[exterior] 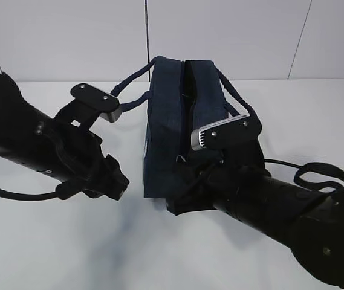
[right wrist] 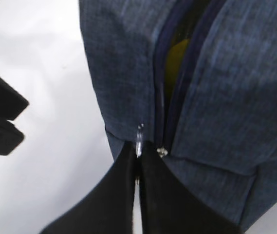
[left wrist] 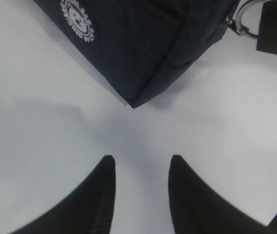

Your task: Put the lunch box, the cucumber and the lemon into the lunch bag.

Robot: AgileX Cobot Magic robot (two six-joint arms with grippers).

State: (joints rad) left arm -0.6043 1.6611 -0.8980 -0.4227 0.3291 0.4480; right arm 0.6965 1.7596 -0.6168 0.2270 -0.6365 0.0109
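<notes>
My right gripper (right wrist: 137,163) clenched on metal ring pull (right wrist: 139,140); dark navy fabric lunch bag (exterior: 181,115) zipper runs straight ahead. Left gripper (left wrist: 140,168) released, beside.

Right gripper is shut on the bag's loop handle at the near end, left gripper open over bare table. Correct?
Wrong on one point. The right gripper is shut on the metal ring pull of the zipper at the near end of the lunch bag, not on a loop handle; the right wrist view shows it. The left gripper is indeed open over bare table.
</notes>
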